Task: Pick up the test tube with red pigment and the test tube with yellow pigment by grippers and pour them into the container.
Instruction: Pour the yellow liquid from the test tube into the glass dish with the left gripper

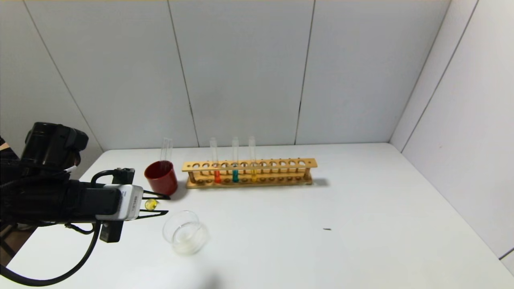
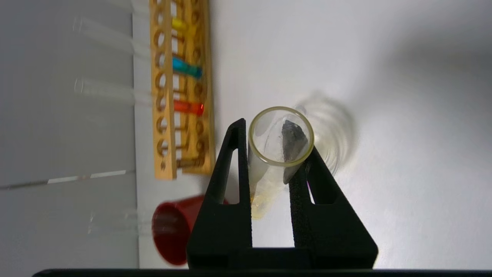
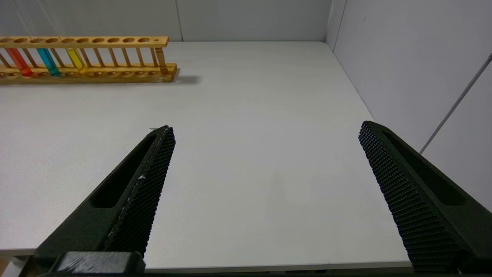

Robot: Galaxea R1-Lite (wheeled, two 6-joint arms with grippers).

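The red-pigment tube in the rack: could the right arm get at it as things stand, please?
Probably yes. The right gripper is open over bare table, and the test tube with red pigment stands upright in the rack, top exposed. The teal tube beside it leaves little room.

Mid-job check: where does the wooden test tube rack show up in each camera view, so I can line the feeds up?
Head view: wooden rack stands at centre, just right of the red cup.
Left wrist view: rack runs lengthwise beyond the left gripper.
Right wrist view: rack far across the table.
Shared landmark: the teal tube in the rack.
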